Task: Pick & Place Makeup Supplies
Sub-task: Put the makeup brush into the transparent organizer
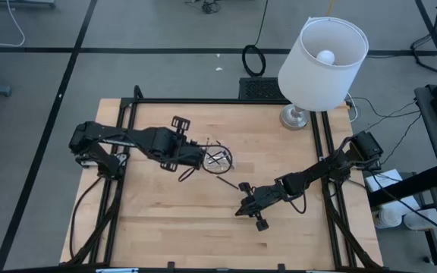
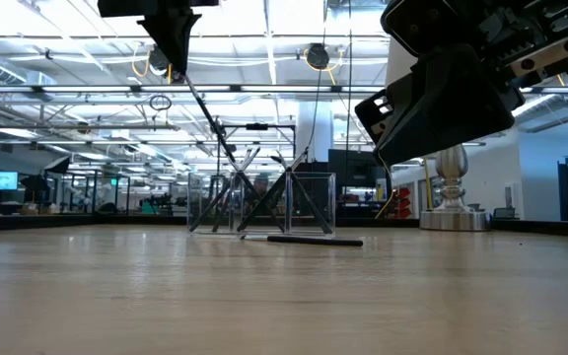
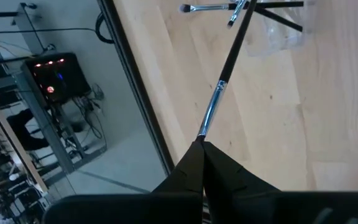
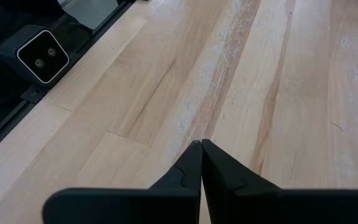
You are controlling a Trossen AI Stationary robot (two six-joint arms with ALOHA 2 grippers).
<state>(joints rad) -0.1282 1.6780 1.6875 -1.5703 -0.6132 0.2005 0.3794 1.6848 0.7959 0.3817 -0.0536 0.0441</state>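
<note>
The left gripper (image 3: 202,144), clamped on one brush (image 3: 219,93) above the clear tray (image 2: 264,203) near the table's middle, should lower it straight in (another stick (image 2: 314,240) lies beside the tray), while the right gripper (image 4: 201,144) waits closed and empty toward the front edge.

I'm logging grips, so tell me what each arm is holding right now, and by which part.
The left gripper holds a makeup brush by its silvery end, fingers shut. The right gripper is shut on nothing.
</note>
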